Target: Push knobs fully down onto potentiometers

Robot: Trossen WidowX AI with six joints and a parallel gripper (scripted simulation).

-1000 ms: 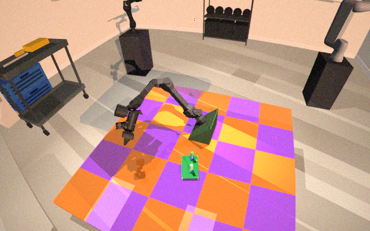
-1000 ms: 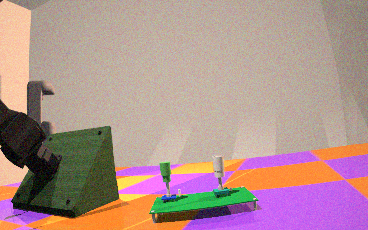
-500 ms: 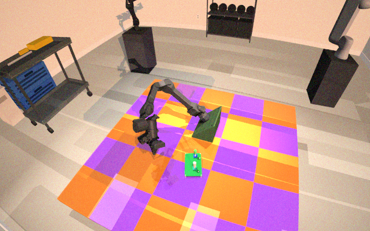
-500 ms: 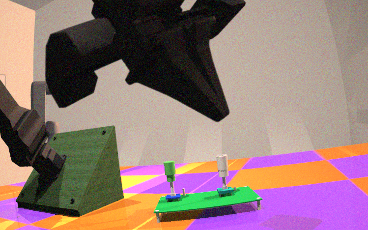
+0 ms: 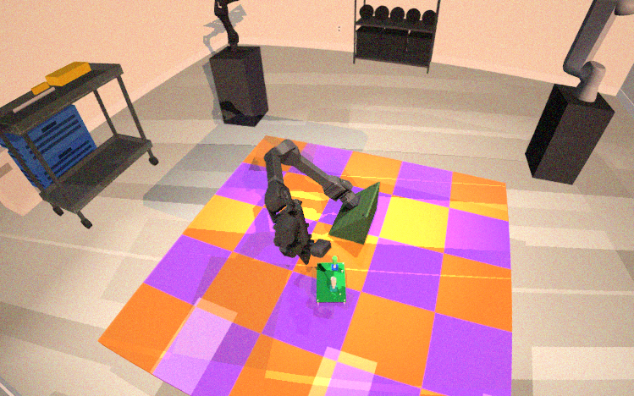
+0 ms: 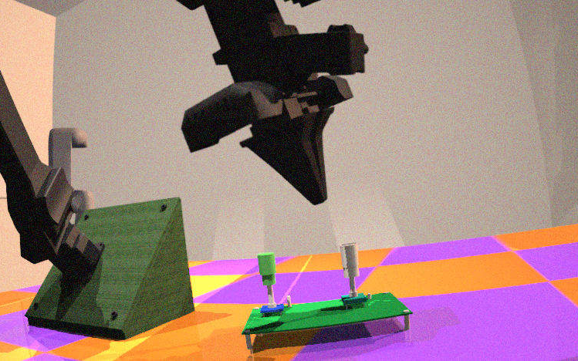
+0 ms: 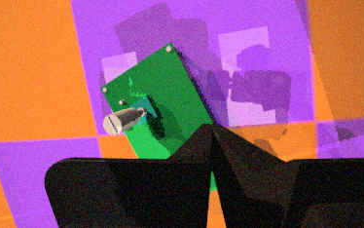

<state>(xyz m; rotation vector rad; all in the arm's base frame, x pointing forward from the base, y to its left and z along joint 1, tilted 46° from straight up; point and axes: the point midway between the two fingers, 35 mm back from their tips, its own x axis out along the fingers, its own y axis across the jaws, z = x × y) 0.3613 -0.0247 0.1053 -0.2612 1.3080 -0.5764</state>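
The green circuit board (image 5: 325,294) (image 6: 317,316) (image 7: 169,73) stands on short legs. A green knob (image 5: 334,259) (image 6: 266,264) sits high on its shaft, with bare shaft above the blue potentiometer (image 6: 272,308). A white knob (image 5: 333,281) (image 6: 349,260) (image 7: 116,123) sits high on its shaft above the teal potentiometer (image 6: 353,299) (image 7: 144,108). My gripper (image 5: 307,261) (image 6: 320,201) (image 7: 209,133) is shut and empty, its tips above the knobs, between them in the exterior view. In the wrist view the fingers hide the board's near end, and the green knob does not show.
The green wedge-shaped arm mount (image 5: 358,221) (image 6: 156,269) stands on the checkered mat near the board's green-knob end. Small pins (image 6: 289,301) (image 7: 122,102) stand on the board beside the potentiometers. A cart (image 5: 97,167), pedestals and a shelf stand farther off.
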